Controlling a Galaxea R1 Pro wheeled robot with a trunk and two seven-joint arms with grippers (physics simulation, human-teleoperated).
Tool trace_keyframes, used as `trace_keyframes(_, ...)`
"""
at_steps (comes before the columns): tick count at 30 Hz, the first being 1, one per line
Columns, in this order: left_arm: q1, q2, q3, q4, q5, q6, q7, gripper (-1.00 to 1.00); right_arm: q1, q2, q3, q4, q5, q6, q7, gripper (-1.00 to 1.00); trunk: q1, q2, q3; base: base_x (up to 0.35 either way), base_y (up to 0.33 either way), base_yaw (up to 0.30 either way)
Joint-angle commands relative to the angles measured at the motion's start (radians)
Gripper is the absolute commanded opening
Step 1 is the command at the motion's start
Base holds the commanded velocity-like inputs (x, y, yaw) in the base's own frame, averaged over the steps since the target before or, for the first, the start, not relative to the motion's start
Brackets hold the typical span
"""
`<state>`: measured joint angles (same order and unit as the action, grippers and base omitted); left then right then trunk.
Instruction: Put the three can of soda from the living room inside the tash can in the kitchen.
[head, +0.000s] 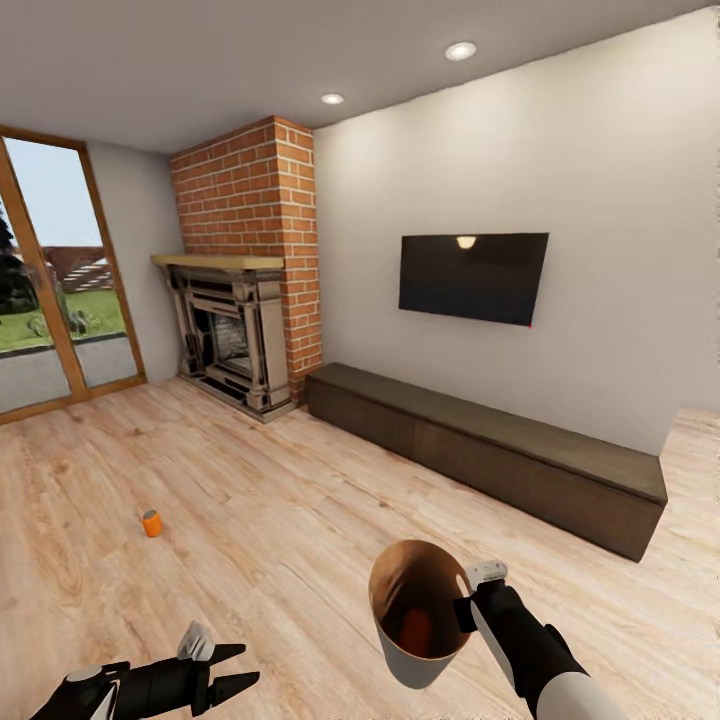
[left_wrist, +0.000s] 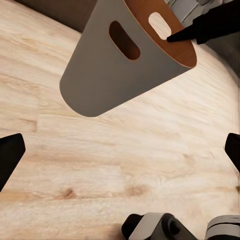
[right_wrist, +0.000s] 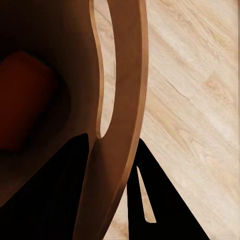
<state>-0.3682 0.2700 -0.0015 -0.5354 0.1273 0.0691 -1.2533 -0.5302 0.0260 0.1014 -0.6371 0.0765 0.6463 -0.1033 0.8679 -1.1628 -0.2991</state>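
In the head view my right gripper (head: 467, 601) is shut on the rim of the trash can (head: 415, 655), held tilted above the floor, pale grey outside and tan-brown inside. An orange soda can (head: 416, 630) lies inside it, and appears in the right wrist view as a dark orange shape (right_wrist: 25, 107). That view has the bin's rim (right_wrist: 120, 100) pinched between the fingers, next to a handle slot. Another orange can (head: 151, 523) stands on the plank floor, ahead and left. My left gripper (head: 244, 666) hangs open and empty; its wrist view looks across at the bin's outer wall (left_wrist: 107, 70).
A long low dark cabinet (head: 500, 455) runs along the white wall under a wall TV (head: 472, 277). A brick chimney with a fireplace (head: 235, 340) fills the corner. Glass doors (head: 55, 290) stand at the left. Light wood floor (head: 290, 520) stretches between.
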Motion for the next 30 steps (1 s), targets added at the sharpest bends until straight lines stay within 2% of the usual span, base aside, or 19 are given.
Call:
trace_keyframes(1, 0.000, 0.000, 0.000, 0.000, 0.000, 0.000, 0.000, 1.00, -0.001, 0.000, 0.000, -0.001, -0.003, -0.001, 0.001, -1.00, 0.000, 0.000, -0.001, 0.000, 0.000, -0.136)
trace_keyframes(30, 0.000, 0.000, 0.000, 0.000, 0.000, 0.000, 0.000, 1.00, -0.001, 0.000, 0.000, -0.001, -0.003, -0.001, 0.001, -1.00, 0.000, 0.000, -0.046, 0.000, 0.000, -0.112)
